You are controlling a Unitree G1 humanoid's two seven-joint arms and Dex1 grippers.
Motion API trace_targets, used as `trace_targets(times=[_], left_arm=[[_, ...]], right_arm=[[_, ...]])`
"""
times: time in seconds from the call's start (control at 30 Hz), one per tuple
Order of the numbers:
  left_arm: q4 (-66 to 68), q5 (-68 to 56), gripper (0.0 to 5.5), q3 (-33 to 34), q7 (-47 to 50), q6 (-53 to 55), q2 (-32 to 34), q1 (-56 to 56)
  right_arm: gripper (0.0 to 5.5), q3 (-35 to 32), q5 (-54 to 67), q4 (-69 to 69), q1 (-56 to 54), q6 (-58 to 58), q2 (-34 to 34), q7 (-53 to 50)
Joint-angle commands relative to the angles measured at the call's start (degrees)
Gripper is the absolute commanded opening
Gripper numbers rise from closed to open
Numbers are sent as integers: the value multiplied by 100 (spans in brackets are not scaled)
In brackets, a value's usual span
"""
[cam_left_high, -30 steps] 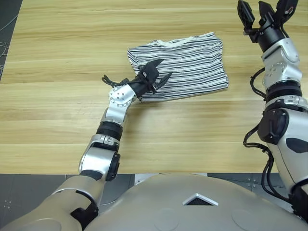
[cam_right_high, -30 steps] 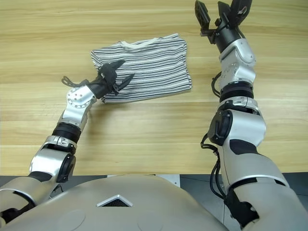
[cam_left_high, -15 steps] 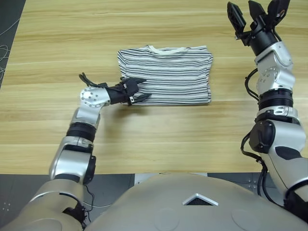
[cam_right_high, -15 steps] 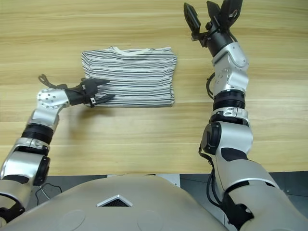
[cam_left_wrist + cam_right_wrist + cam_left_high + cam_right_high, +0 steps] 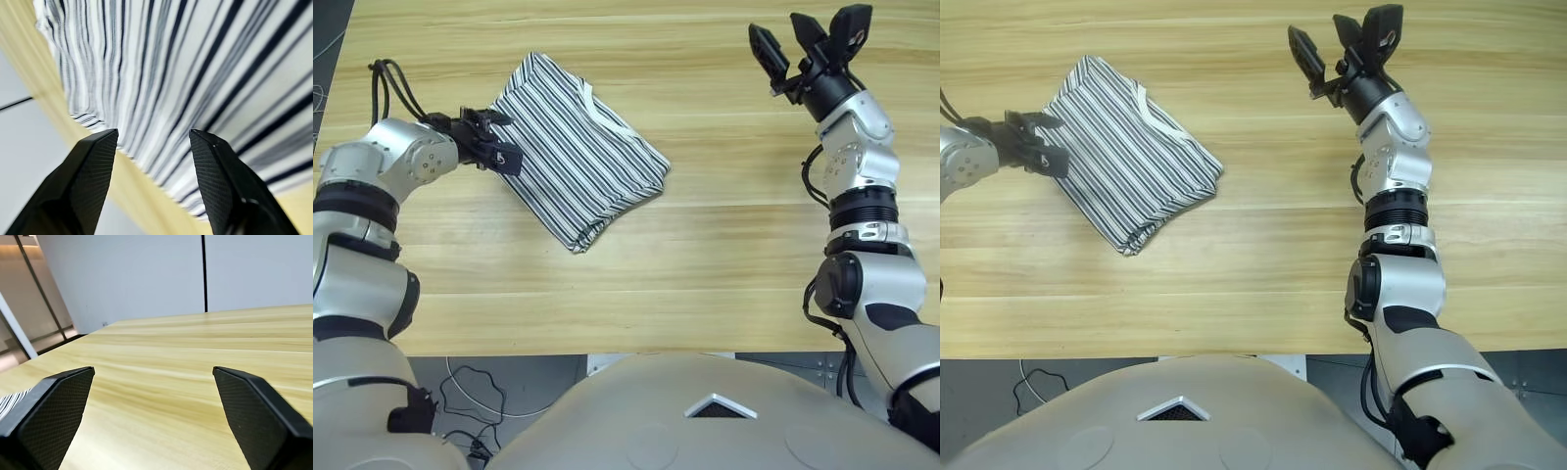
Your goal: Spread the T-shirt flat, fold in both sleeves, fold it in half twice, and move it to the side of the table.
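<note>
The folded shirt (image 5: 578, 162) lies on the left part of the table (image 5: 724, 255), its long axis slanting from far left toward near centre. The left gripper (image 5: 497, 147) sits at its left edge with fingers apart, the cloth just ahead and not pinched. The right gripper (image 5: 808, 54), spread wide, hangs well apart on the far right, so the left arm looks better placed for any last sideways nudge.

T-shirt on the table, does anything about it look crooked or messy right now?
The folded T-shirt lies askew, turned diagonally to the edges of the table rather than square. Its layers fan apart slightly at the near corner. The left gripper sits open at its left edge. No damage shows.
</note>
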Motion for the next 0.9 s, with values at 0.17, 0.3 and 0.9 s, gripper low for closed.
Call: trace_targets(times=[0.17, 0.3, 0.9], left_arm=[[806, 949, 270, -599, 2157, -146, -545, -667], [1008, 892, 270, -610, 2374, -221, -616, -674], [1081, 594, 270, -468, 2478, -330, -538, -375]], right_arm=[[447, 1733, -1860, -131, 202, -1575, -294, 457], [447, 2178, -1955, 508, -445, -901, 316, 920], [447, 2405, -2458, 3027, -1029, 1233, 1954, -483]])
